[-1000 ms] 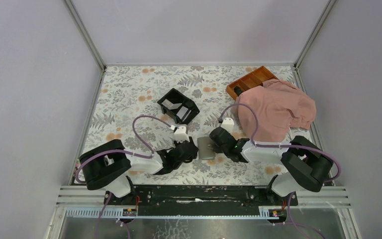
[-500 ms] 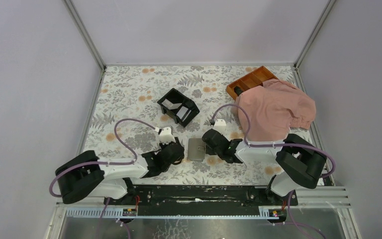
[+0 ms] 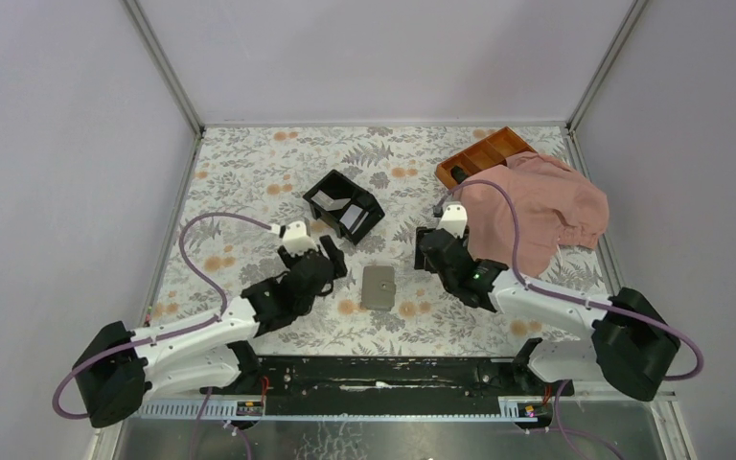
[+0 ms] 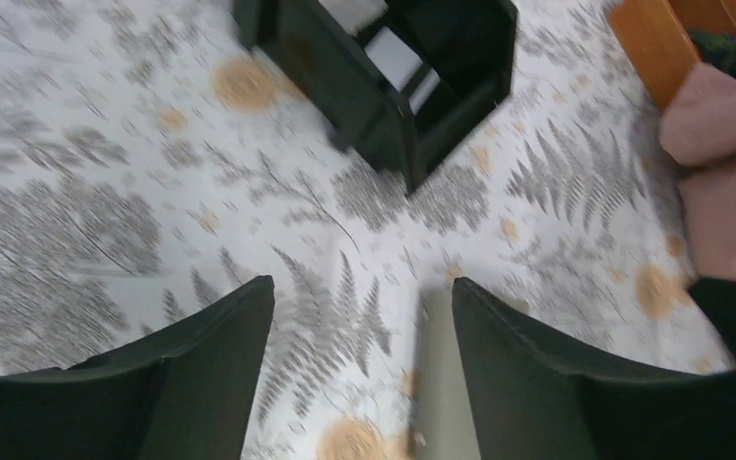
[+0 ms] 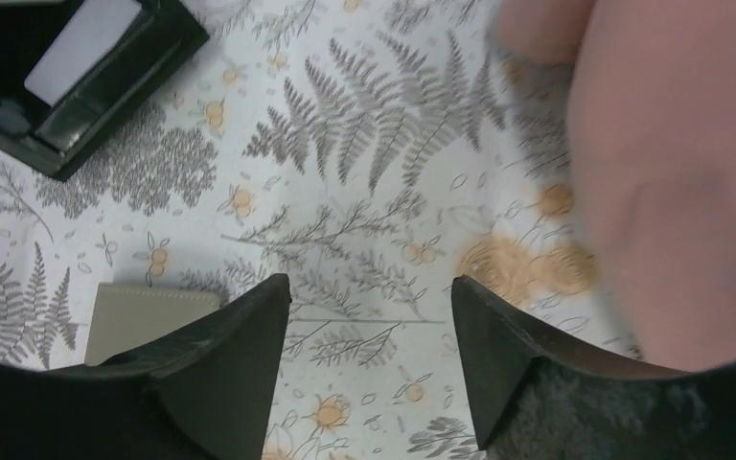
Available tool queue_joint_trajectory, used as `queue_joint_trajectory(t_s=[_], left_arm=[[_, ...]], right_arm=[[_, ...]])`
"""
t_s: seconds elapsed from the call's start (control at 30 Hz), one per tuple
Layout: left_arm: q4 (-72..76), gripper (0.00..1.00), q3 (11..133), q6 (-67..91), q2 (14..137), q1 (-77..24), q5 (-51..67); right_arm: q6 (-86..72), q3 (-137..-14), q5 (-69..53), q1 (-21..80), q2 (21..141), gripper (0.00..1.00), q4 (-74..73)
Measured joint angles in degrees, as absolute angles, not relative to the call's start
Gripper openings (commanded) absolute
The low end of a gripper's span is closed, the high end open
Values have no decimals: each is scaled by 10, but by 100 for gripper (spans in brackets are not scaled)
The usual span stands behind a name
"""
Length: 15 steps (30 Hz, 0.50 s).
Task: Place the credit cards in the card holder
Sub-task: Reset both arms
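The card holder point(image 5: 144, 311) is partly hidden behind the right fingers point(image 5: 220, 374)

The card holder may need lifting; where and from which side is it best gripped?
Probably from straight above, pinching the card holder across its two longer side edges: it lies flat and closed on the table, so only its thin edges offer purchase.
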State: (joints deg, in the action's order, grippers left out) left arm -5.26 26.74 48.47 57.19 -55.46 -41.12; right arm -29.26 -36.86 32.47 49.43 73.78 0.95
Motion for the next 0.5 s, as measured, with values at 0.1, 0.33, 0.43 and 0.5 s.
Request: queue_joint_trajectory(t_s=[0.1,0.33,0.43,0.5], left_arm=[[-46,91,291,445,583,-499,-408],[-18,93,284,405,618,-421,-396],[2,94,261,406,616,-405,-394],[8,94,245,408,612,-399,-394]], right_arm=[[-270,-368,356,488,709,84,10],[-275,-360,403,488,683,94,-17],[-285,-338,414,488,669,94,-27],[-290,-323,415,488,658,94,-32]])
